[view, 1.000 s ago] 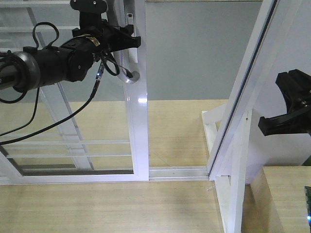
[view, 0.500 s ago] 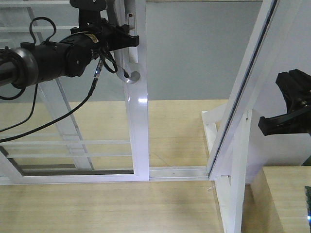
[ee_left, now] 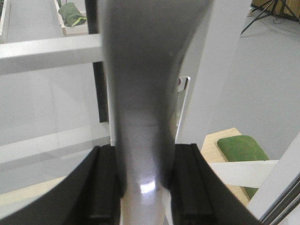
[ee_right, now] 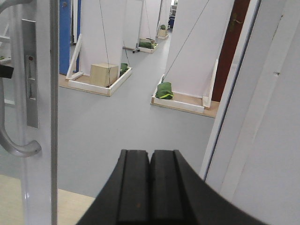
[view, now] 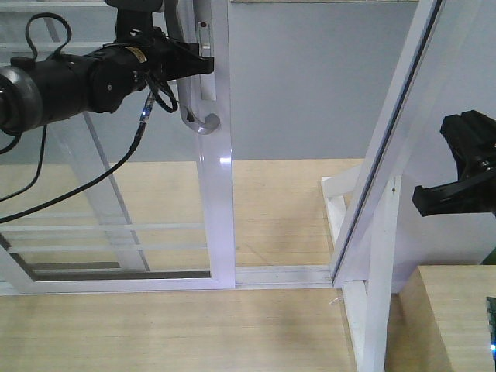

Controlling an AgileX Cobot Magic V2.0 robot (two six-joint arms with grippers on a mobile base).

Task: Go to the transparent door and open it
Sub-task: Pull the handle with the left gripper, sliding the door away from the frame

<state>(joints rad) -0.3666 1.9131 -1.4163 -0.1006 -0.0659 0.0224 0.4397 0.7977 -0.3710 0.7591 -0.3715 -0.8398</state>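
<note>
The transparent door (view: pixel 218 201) is a white-framed glass panel with thin white bars, standing left of centre in the front view. Its curved grey handle (view: pixel 195 118) hangs on the right stile. My left gripper (view: pixel 198 65) is shut on the upper part of that handle; in the left wrist view the grey handle (ee_left: pixel 140 108) fills the gap between the black fingers (ee_left: pixel 101 187). My right gripper (ee_right: pixel 150 187) is shut with nothing in it, and hangs at the right side (view: pixel 453 194), away from the door. The right wrist view shows the door stile (ee_right: pixel 41 103) and handle (ee_right: pixel 18 149) at far left.
A leaning white frame (view: pixel 391 147) and a white upright post (view: pixel 373 302) with a foot stand to the right of the opening. A floor track (view: pixel 283 274) runs between door and post. Grey floor lies beyond the opening, and a wooden surface (view: pixel 453 318) sits at lower right.
The door has slid a little to the left along the track with my left gripper on its handle, widening the opening. The right arm has not moved.
</note>
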